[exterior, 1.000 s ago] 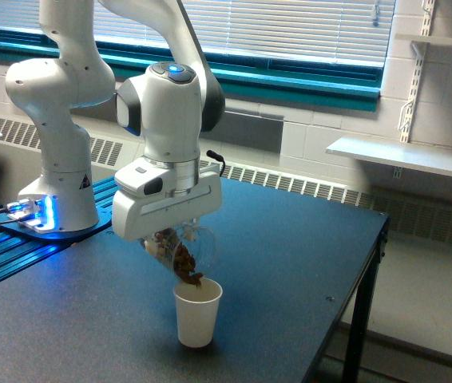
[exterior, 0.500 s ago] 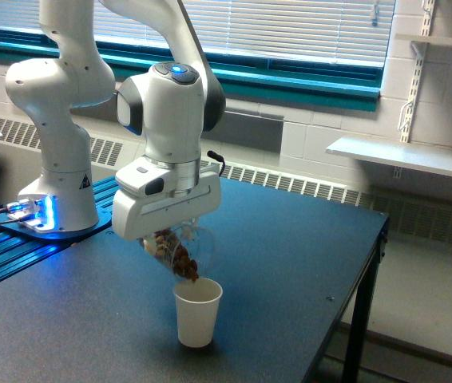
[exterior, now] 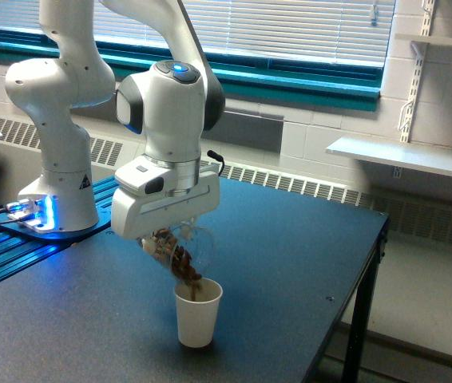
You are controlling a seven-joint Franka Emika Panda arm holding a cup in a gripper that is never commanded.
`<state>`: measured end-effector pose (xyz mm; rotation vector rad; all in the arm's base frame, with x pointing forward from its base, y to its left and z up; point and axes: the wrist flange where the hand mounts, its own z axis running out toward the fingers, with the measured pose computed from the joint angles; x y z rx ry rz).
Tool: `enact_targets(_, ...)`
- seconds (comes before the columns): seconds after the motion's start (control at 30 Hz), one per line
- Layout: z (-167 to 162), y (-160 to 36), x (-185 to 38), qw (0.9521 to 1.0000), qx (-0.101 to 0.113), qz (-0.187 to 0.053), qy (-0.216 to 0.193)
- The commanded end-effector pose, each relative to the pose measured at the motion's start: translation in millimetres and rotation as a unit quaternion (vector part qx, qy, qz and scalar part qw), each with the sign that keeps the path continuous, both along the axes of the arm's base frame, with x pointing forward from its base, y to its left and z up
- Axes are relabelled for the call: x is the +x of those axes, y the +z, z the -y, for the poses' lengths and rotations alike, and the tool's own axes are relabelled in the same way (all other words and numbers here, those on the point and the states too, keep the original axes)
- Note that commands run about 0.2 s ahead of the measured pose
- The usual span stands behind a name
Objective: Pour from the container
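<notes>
Gripping the container, the claw hangs just under the arm's white hand, its jaws closed on the clear cup's sides, though the fingers themselves are mostly hidden by the hand's body. That clear cup sits in the air directly above the white paper cup, which stands on the dark table. Its long axis is tipped steeply, the base up toward the exterior view's left and the mouth aimed down and toward the exterior view's right, right over the paper cup's rim. Brown and tan bits are sliding out of the mouth into the paper cup. My worry is spillage: the stream lands near the rim's left side, so any further tilt or sideways drift could scatter bits onto the table, and a clump releasing at once could knock the light paper cup over.
</notes>
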<state>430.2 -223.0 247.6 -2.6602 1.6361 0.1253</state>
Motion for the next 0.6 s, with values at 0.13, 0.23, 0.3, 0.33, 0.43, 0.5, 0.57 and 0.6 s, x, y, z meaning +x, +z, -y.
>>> enact_targets(0.13, 1.1, 0.9, -0.9, 1.0, -0.002, -0.009, 0.001)
enact_targets(0.23, 0.5, 1.6, 0.2, 1.0, -0.002, -0.009, 0.002)
enact_targets(0.3, 0.1, 2.0, 1.0, 0.9999, -0.003, -0.009, 0.004)
enact_targets(0.33, -0.3, 2.8, 1.9, 1.0, -0.003, -0.008, 0.004)
enact_targets(0.43, -0.6, 2.6, 1.9, 0.9999, -0.004, -0.01, 0.006)
enact_targets(0.5, -1.1, 3.4, 2.7, 0.9999, -0.003, -0.009, 0.007)
enact_targets(0.57, -1.2, 4.0, 3.2, 0.9999, -0.004, -0.01, 0.008)
enact_targets(0.6, -1.1, 4.0, 3.2, 0.9999, -0.005, -0.01, 0.009)
